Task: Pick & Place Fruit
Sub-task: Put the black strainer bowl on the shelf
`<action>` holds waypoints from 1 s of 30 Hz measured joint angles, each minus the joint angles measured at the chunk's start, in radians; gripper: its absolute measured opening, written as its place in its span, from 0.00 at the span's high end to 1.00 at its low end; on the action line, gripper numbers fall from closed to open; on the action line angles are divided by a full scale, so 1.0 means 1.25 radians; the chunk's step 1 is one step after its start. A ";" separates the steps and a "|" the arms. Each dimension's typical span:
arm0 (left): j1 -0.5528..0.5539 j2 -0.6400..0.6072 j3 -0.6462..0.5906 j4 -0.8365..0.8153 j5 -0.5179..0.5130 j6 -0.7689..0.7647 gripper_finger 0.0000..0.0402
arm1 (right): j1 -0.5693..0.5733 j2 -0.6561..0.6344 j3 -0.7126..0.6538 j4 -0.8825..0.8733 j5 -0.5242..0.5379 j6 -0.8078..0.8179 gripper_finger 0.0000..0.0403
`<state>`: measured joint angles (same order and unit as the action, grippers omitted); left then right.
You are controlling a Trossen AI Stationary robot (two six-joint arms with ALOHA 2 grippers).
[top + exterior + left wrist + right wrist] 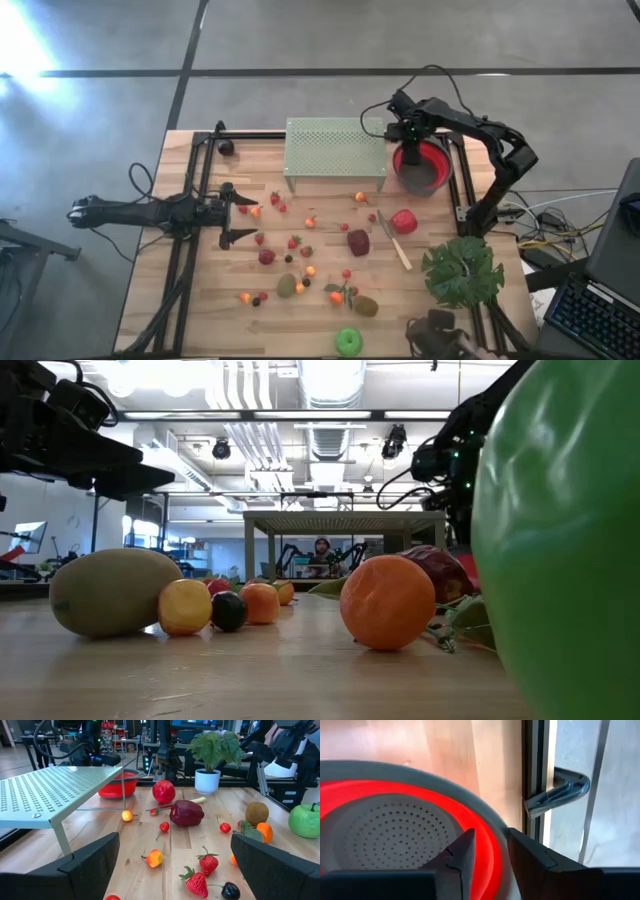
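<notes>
- Right gripper (489, 851) hangs over the red colander bowl (421, 166) at the table's far right corner. Jaws narrow, a slim gap between the fingers, nothing between them. Below the fingertips: the bowl's grey rim and perforated grey floor (390, 835).
- Left gripper (240, 212) low over the table's left side, jaws spread wide, nothing held.
- Fruit lies loose on the wooden table (200, 300), ahead of the left jaws: strawberries (202, 872), a dark maroon fruit (187, 813), red apple (163, 791), kiwi (256, 813), green apple (305, 820), small orange pieces (154, 858).
- None of the fruit touches either gripper.
- Green perforated rack (336, 150) stands just beside the bowl; green leaf (462, 271) at the right edge.
</notes>
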<state>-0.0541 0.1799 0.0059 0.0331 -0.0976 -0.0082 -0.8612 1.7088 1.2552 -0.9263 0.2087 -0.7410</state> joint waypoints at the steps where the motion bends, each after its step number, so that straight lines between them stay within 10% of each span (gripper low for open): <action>1: 0.000 0.000 0.000 0.000 0.000 0.000 0.03 | 0.005 0.000 0.003 0.000 0.000 -0.001 0.70; 12: 0.000 0.000 0.000 0.000 0.000 0.000 0.03 | 0.017 0.008 0.011 -0.003 0.010 -0.018 0.54; 30: 0.000 0.000 0.000 0.000 0.000 0.000 0.03 | 0.017 0.072 0.028 -0.010 0.047 -0.024 0.65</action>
<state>-0.0542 0.1802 0.0059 0.0331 -0.0975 -0.0082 -0.8402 1.7987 1.2899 -0.9383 0.2676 -0.7709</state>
